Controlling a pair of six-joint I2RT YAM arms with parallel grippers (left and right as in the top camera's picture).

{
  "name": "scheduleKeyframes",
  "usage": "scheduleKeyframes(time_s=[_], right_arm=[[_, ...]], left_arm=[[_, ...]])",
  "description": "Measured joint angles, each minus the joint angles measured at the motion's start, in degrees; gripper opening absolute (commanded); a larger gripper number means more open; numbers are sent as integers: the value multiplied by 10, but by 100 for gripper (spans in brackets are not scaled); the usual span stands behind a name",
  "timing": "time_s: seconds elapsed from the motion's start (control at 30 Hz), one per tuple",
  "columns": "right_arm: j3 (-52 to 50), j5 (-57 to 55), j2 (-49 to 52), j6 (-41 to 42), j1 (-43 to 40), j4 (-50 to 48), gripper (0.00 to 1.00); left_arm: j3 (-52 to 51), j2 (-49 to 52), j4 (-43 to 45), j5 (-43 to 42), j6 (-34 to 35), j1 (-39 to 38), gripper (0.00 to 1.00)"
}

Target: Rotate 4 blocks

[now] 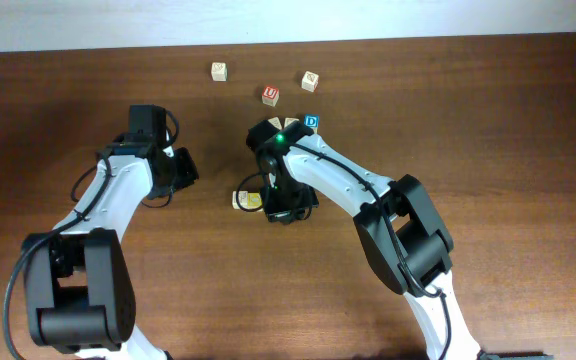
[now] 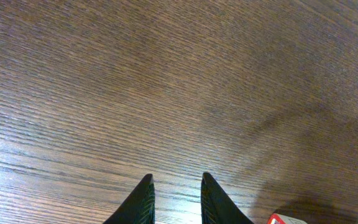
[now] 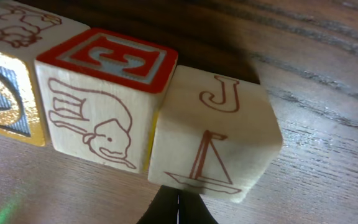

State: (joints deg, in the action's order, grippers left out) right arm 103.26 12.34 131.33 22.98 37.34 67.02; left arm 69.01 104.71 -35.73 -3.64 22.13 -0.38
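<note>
Right claw (image 3: 178, 208) closed tight beside the pale wooden alphabet cubes (image 1: 249, 200).
Its tips sit just beside the sailboat-printed "J" cube (image 3: 219, 140), which touches the red-topped elephant cube (image 3: 98, 112); left claw (image 2: 176, 186) hovers slightly apart over bare brown wooden counter (image 2: 166, 81).

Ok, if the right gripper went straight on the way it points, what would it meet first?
The bare counter just beside the pale block with the J and sailboat, directly ahead of the shut right gripper and apparently very close. The red-topped elephant block sits just left of that line.
</note>
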Motion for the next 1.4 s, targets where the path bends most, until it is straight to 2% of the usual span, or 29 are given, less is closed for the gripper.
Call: scheduleKeyframes(time_s=[0.7, 0.93, 1.03, 1.13, 1.27, 1.33, 1.4], right_arm=[[0, 0, 0, 2, 0, -17, 4], [16, -3, -26, -8, 0, 21, 4], [31, -19, -70, -10, -5, -6, 4], [33, -24, -74, -10, -45, -21, 5], [33, -35, -74, -16, -123, -33, 13], [33, -40, -74, -24, -129, -54, 20], [32, -43, -74, -25, -129, -62, 22]], left_arm=[[0, 0, 0, 0, 0, -1, 22], [0, 0, -8, 0, 0, -4, 18], [0, 0, -7, -18, -17, -20, 23], [0, 0, 3, -36, -47, -49, 31], [9, 0, 19, -45, -64, -89, 38], [25, 0, 24, -45, -66, -101, 38], [39, 0, 27, -45, -66, -113, 34]])
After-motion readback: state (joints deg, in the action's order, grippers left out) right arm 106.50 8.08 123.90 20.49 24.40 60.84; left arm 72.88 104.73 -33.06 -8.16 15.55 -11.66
